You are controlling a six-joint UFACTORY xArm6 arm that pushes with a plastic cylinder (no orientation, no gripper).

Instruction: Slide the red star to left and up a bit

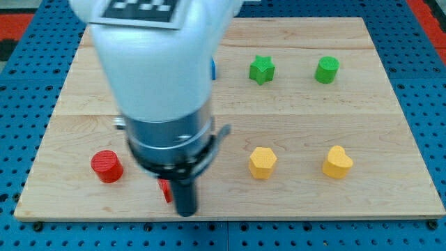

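Observation:
The red star (164, 189) is mostly hidden behind my arm near the view's bottom left; only a small red sliver shows, so its shape cannot be made out. My tip (186, 211) is at the end of the dark rod, right beside that red sliver on its right and slightly below it, apparently touching it. The large white and grey arm body (157, 77) covers much of the board's left centre.
A red cylinder (106, 166) lies left of the tip. A yellow hexagon (263, 162) and a yellow heart (337, 162) lie right. A green star (262, 70) and green cylinder (326, 70) sit at upper right. A blue block's edge (214, 69) peeks out beside the arm. The wooden board's bottom edge (279, 215) is close below the tip.

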